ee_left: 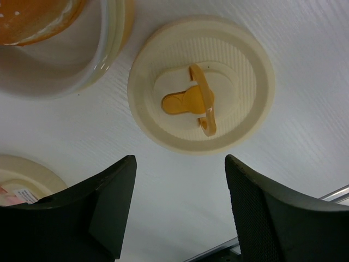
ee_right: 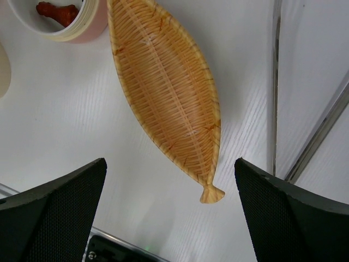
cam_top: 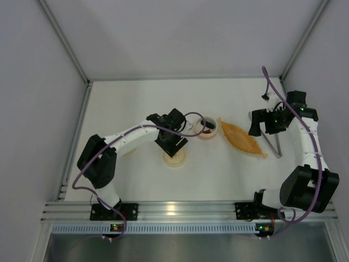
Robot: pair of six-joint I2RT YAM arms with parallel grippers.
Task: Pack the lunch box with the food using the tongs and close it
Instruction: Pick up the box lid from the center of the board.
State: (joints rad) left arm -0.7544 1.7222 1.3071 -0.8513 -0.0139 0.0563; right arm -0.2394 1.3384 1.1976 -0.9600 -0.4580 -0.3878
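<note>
The lunch box (cam_top: 208, 129), a round pink and cream bowl, stands mid-table with a red-brown piece of food (ee_right: 57, 10) inside it. A cream round lid (ee_left: 202, 93) with an orange handle lies flat just ahead of my left gripper (ee_left: 180, 185), whose jaws stand apart with only bare table between them. From above, the left gripper (cam_top: 175, 143) hangs over that lid (cam_top: 174, 158). The grey tongs (cam_top: 272, 143) lie on the table at the right, and their arms (ee_right: 275, 82) show beside my right gripper (ee_right: 169, 196), which is open and empty. The right gripper (cam_top: 256, 124) hovers near the tongs' far end.
An orange woven boat-shaped tray (cam_top: 242, 139) lies empty between the lunch box and the tongs. A cream-walled bowl (ee_left: 103, 49) with something orange in it sits beside the lid, and another cream lid (ee_left: 22, 177) shows by the left finger. Walls enclose the table on three sides.
</note>
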